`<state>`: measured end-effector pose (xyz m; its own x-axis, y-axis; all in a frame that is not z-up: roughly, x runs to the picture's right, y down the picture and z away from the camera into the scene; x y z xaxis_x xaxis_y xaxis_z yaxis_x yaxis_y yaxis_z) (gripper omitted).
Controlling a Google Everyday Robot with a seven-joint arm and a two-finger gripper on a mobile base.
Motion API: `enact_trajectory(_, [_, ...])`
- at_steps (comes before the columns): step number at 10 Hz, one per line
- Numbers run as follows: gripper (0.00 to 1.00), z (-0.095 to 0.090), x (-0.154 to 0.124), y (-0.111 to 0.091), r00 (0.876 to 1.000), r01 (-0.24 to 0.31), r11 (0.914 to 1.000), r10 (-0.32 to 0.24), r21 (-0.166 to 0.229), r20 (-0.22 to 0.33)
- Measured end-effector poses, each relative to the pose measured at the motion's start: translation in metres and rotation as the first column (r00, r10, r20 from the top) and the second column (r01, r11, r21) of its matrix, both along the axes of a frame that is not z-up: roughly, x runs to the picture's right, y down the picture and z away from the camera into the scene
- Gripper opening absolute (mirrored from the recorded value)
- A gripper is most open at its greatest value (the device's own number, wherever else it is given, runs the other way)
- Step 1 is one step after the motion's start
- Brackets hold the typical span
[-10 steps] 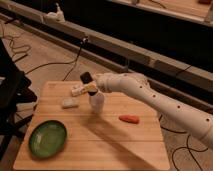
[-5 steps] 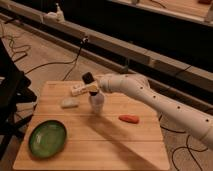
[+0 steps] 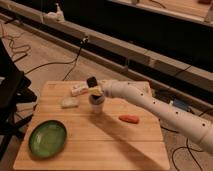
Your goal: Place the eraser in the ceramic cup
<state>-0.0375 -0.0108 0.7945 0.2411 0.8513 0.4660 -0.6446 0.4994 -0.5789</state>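
Note:
The ceramic cup (image 3: 96,103) is small and whitish and stands upright on the wooden table (image 3: 100,145), left of centre. My gripper (image 3: 94,88) hangs right over the cup's mouth, at the end of the white arm that reaches in from the right. It is opening to let go of the eraser (image 3: 91,81), a small black block that sticks up at the gripper's tip, just above and slightly left of the cup. The cup's inside is hidden by the gripper.
A green round plate (image 3: 47,138) lies at the table's front left. A pale lump (image 3: 69,102) and a whitish oblong piece (image 3: 77,90) lie left of the cup. An orange-red oblong thing (image 3: 129,118) lies to its right. Cables run over the floor behind.
The gripper with the eraser has moved a little to the right and down, closer over the cup. The cup and the other things have not moved.

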Motion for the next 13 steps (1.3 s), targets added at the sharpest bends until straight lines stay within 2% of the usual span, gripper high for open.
enact_trajectory(2, [0.73, 0.007, 0.002, 0.01, 0.999, -0.039, 0.9992, 0.039, -0.007, 0.01])
enact_trajectory(3, [0.79, 0.009, 0.002, 0.015, 0.999, -0.051, 0.9986, 0.051, -0.009, 0.015])
enact_trajectory(8, [0.8, 0.013, 0.001, 0.028, 0.996, -0.083, 0.9966, 0.083, -0.002, 0.027])
enact_trajectory(10, [0.8, 0.009, 0.002, 0.021, 0.996, -0.083, 0.9963, 0.082, 0.022, 0.023])
enact_trajectory(13, [0.8, -0.001, 0.013, -0.002, 0.997, -0.082, 0.9934, 0.083, 0.08, -0.005])
